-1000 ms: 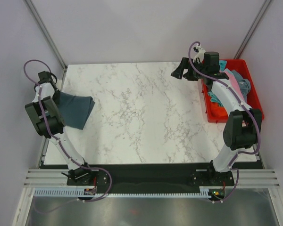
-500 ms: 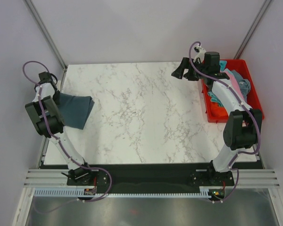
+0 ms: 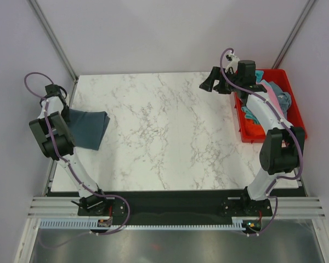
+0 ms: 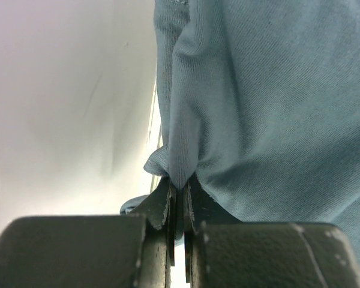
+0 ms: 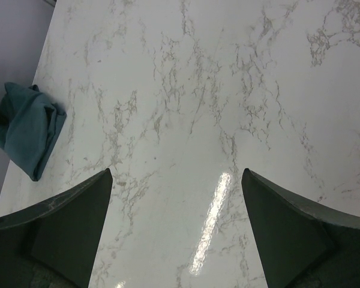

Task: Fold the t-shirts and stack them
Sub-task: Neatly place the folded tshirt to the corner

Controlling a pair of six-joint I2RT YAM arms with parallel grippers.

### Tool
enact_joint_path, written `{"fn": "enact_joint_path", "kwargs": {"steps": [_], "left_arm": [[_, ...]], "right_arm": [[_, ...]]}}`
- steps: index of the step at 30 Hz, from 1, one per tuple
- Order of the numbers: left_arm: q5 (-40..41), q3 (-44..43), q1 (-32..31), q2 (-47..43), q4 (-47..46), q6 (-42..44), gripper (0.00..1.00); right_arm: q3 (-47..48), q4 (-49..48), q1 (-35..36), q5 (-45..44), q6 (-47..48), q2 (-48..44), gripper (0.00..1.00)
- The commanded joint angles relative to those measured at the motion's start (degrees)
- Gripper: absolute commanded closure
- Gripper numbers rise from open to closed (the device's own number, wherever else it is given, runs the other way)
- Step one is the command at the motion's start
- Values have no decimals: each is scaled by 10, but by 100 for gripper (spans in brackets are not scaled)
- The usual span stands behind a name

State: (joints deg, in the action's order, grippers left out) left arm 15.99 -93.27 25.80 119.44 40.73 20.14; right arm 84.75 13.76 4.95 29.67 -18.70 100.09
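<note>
**Top external.** The slate-blue t-shirt (image 3: 89, 127) is lying folded at the far-left edge of the worktop (image 3: 164, 137). The left end effector (image 3: 66, 111) is sitting at the shirt's left edge, but this view is not showing how its jaws are standing. The right end effector (image 3: 211, 82) is hanging above the far-right corner of the worktop with its fingers spread and nothing between them. Just to its right, the red bin (image 3: 297, 116) is standing at the right edge. The bin is holding a pink t-shirt (image 3: 268, 94) and a teal t-shirt (image 3: 284, 100) in a crumpled heap. Only this view is showing the bin and its contents.

**Left wrist.** This view is supplying the grip detail. The left end effector (image 4: 179, 198) is pinching a fold of the slate-blue t-shirt (image 4: 276, 120), with its jaws together on the cloth. The fabric is filling the right side of the frame, and a pale blurred surface is filling the left.

**Right wrist.** The right end effector (image 5: 177, 174) is showing both fingers (image 5: 66, 228) wide apart over bare marble. The slate-blue t-shirt (image 5: 27, 129) is appearing as a small folded shape at the left edge, well apart from these fingers.

**Surface and room.** The worktop is white marble with grey veining and is reflecting a glare streak. Pale walls (image 3: 153, 33) are enclosing it, and metal struts (image 3: 52, 38) are running up the back corners. A black base plate (image 3: 170, 205) is carrying both arms at the near edge.
</note>
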Motion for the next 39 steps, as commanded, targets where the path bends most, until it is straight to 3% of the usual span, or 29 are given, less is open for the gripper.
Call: {"fn": "enact_joint_path", "kwargs": {"steps": [1, 39], "left_arm": [[1, 7, 2, -4, 13, -37, 98], [70, -35, 18, 33, -18, -50, 98]], "right_arm": [[6, -26, -6, 7, -5, -7, 2], [6, -27, -6, 6, -1, 1, 2]]}}
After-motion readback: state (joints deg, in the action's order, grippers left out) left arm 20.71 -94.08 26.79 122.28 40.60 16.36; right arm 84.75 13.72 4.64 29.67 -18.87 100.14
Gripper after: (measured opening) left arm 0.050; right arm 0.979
